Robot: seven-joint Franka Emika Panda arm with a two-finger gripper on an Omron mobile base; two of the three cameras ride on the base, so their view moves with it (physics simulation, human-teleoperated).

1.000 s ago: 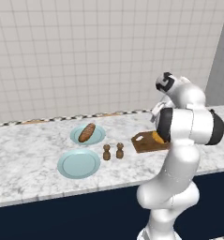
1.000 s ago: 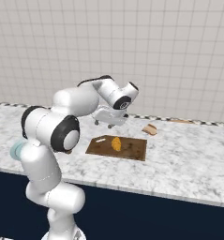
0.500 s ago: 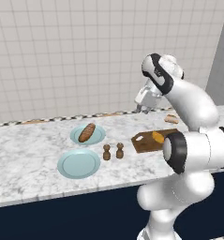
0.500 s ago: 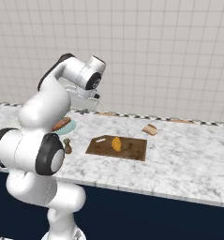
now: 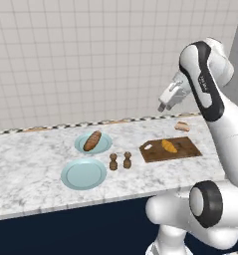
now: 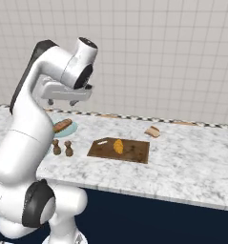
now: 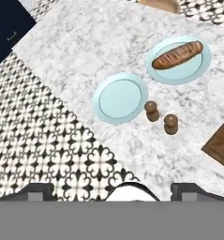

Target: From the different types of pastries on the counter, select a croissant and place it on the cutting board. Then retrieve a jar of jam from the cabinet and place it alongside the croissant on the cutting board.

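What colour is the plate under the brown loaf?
Light blue; the plate shows best in the hand view, holding the loaf.

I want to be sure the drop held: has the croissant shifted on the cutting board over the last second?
No. The croissant lies at the same spot on the cutting board, near its middle.

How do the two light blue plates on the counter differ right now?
The far plate carries a brown loaf-like pastry; the near plate is bare. The near plate sits toward the counter's front edge, the far plate toward the tiled wall. Both are round, light blue, and left of the shakers.
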